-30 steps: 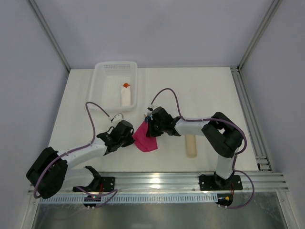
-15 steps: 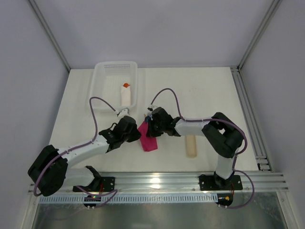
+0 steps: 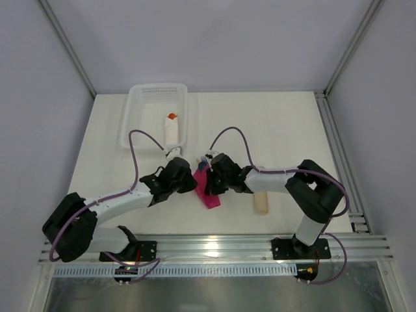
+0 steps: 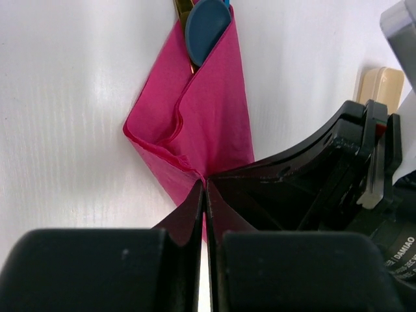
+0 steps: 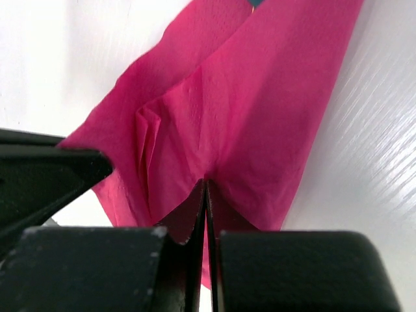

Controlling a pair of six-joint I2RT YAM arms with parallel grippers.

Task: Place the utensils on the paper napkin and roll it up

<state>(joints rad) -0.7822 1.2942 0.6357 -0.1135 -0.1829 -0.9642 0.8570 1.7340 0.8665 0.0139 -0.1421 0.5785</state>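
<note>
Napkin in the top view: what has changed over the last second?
The left gripper moved right and folded the left flap of the paper napkin over, so it is now a narrower fold. The right gripper shifted slightly toward the near edge. Both are pinched shut on it. The basket, white roll and beige strip stayed put.

White letters "DAMIAO" stand on the black plastic motor housing (image 4: 398,255), lower right of the magenta-pink paper napkin (image 4: 211,123).
</note>
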